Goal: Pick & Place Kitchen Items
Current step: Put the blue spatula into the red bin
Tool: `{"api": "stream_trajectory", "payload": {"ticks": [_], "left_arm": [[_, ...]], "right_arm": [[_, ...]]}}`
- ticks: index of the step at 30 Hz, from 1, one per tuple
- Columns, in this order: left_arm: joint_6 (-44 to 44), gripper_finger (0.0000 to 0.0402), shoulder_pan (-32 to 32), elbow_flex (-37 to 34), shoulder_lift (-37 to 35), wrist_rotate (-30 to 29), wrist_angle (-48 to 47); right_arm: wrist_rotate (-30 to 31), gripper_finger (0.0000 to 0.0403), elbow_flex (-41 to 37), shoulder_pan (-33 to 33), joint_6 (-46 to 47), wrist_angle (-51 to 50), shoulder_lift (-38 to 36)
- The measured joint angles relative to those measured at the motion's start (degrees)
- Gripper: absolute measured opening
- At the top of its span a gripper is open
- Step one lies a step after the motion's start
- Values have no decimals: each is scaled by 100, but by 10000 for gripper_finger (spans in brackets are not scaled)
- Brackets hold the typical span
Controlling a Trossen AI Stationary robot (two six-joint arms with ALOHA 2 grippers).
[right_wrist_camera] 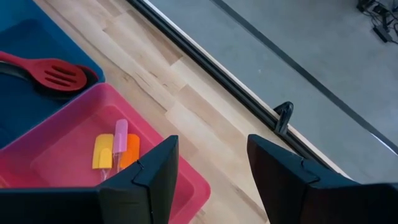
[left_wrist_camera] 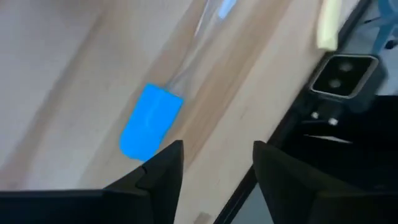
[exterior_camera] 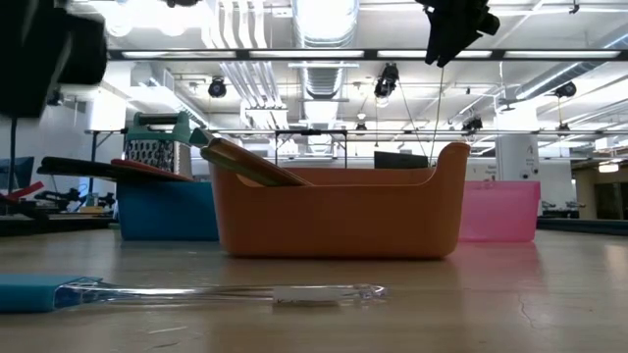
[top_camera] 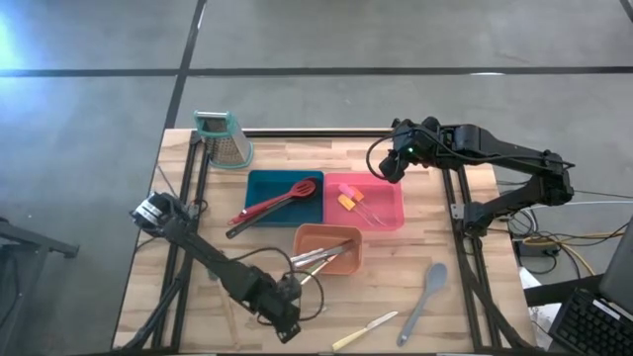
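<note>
1. High view: the left gripper (top_camera: pixel 287 318) hung low over the wooden table's (top_camera: pixel 455 297) near edge, its fingers hidden under the arm. The right gripper (top_camera: pixel 389 163) hovered beside the pink rectangular tray (top_camera: pixel 391 220). Utensils lay in the blue tray (top_camera: pixel 259 181) and the orange tray (top_camera: pixel 309 235).
2. Low view: a blue-headed spatula with a clear handle (exterior_camera: pixel 196 291) lay flat on the table.
3. Left wrist view: the left gripper (left_wrist_camera: pixel 214 171) stood parted and empty, just beside the blue-headed spatula (left_wrist_camera: pixel 149 121).
4. Right wrist view: the right gripper (right_wrist_camera: pixel 208 165) gaped empty above the pink tray (right_wrist_camera: pixel 180 193), where small orange and pink spatulas (right_wrist_camera: pixel 115 149) lay.
</note>
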Motion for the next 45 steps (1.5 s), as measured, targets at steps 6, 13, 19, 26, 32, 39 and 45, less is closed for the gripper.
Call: {"api": "stream_trajectory", "payload": {"ticks": [6, 13, 19, 26, 32, 39, 45], "left_arm": [[939, 165, -56, 1212, 478, -718, -789], [1320, 128, -57, 2256, 1214, -813, -2134], [1321, 106, -96, 2012, 1209, -708, -2077], [981, 129, -126, 1762, 1129, -556, -1532], [741, 201, -186, 1578, 1127, -554, -1442], [875, 261, -249, 1384, 1117, -507, -1400], [759, 265, -311, 1068, 1115, -449, -1392]], "right_arm": [[-2, 187, 0, -10, 4, 2, 0], [-2, 187, 0, -13, 19, 7, 0], [-7, 187, 0, -11, 7, 17, 0], [-14, 187, 0, -56, 2, 16, -1], [-20, 187, 0, -177, 4, 17, 0], [-157, 187, 0, -313, 78, 61, 0], [-248, 187, 0, -313, 46, 145, 0]]}}
